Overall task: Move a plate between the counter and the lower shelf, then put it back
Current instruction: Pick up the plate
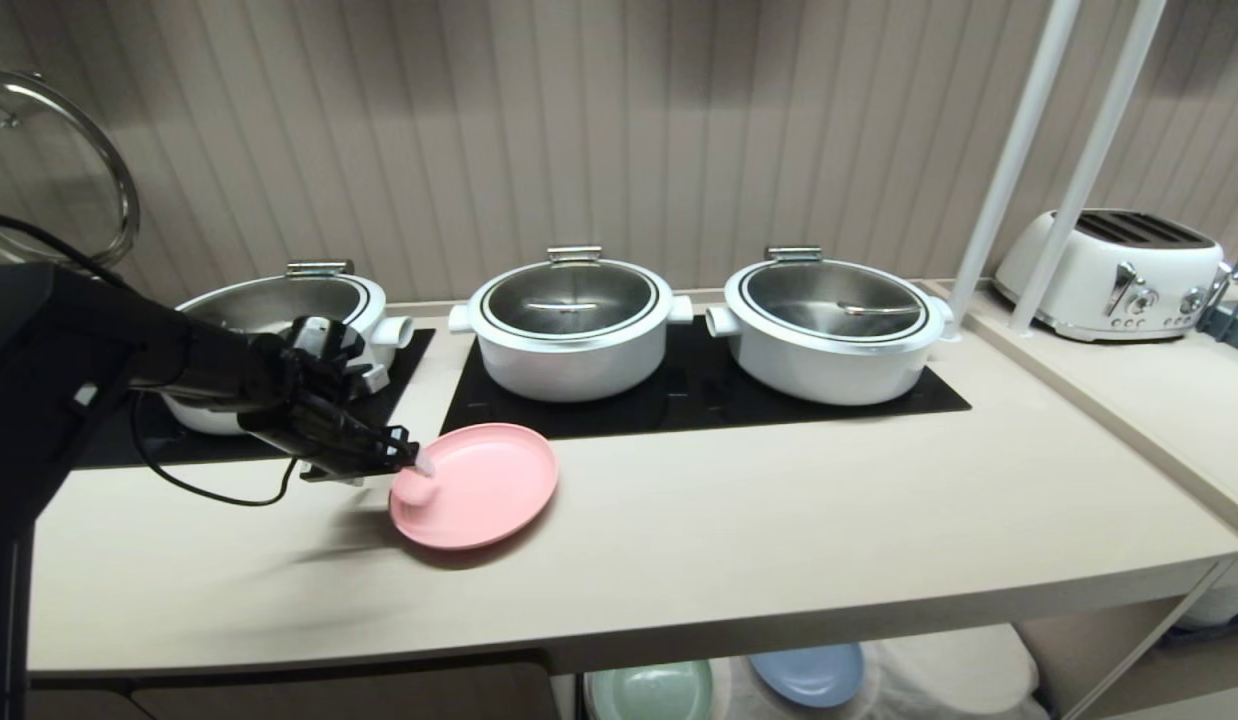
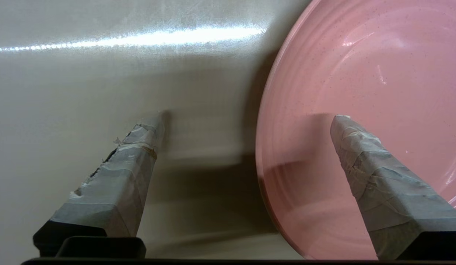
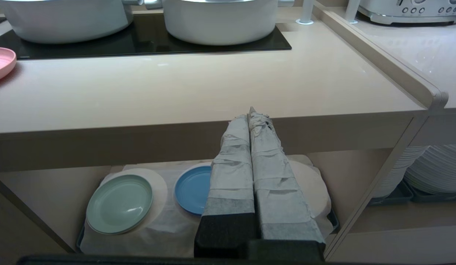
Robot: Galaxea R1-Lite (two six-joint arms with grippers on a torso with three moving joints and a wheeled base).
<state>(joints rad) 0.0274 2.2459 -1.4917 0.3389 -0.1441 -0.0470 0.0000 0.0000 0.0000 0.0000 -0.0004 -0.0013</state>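
The round pink plastic plate point(image 1: 476, 485) lies flat on the long beige worktop point(image 1: 779, 500), just in front of the black hob panels. The left gripper point(image 2: 246, 125) has its jaws wide open, one finger over the plate's rim and one over the bare worktop, holding nothing. The plate looks about to be grasped. The right gripper point(image 3: 252, 114) waits with jaws pressed together before the lower shelf point(image 3: 161, 224).

The left arm point(image 1: 179, 370) was matte black and boxy, a thin black cable point(image 1: 194, 478) looping behind its claw point(image 1: 411, 462); both claws' fingers point(image 2: 132, 162) tapered, wrapped in wrinkled grey-white tape above black bases; the right claw point(image 3: 252, 114) matched.
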